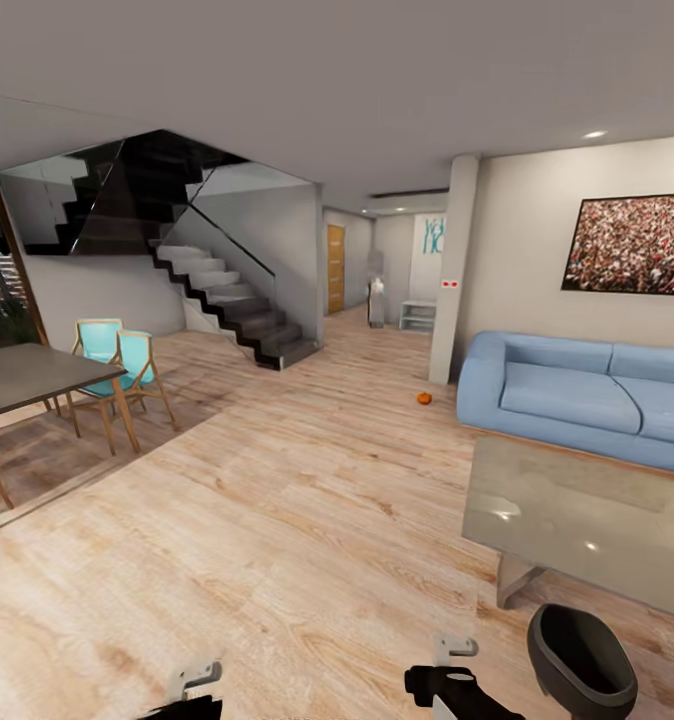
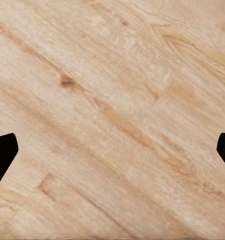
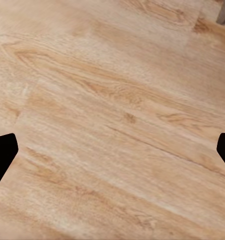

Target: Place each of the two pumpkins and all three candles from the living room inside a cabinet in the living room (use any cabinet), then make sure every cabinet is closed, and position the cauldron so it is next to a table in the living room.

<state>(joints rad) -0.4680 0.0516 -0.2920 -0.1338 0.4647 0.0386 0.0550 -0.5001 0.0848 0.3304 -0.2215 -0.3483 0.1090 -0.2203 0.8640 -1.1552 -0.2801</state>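
One small orange pumpkin [image 1: 423, 398] lies on the wood floor far ahead, near the pillar and the sofa's left end. The black cauldron [image 1: 580, 660] stands on the floor at the lower right, just in front of the glossy grey-olive table [image 1: 577, 505], beside my right arm. My left gripper [image 2: 112, 155] is open over bare floorboards, with nothing between its dark fingertips [image 2: 2, 157]. My right gripper [image 3: 112, 155] is also open over the floor, its fingertips [image 3: 2, 155] wide apart. The cabinet and the candles are out of view.
A blue sofa [image 1: 577, 400] sits behind the low table. At the left stand a dark dining table [image 1: 27, 375] and turquoise chairs [image 1: 117, 360]. A staircase [image 1: 237, 300] rises at the back, and a pillar [image 1: 455, 270] stands right of a hallway. Wide open wood floor [image 1: 277, 520] lies ahead.
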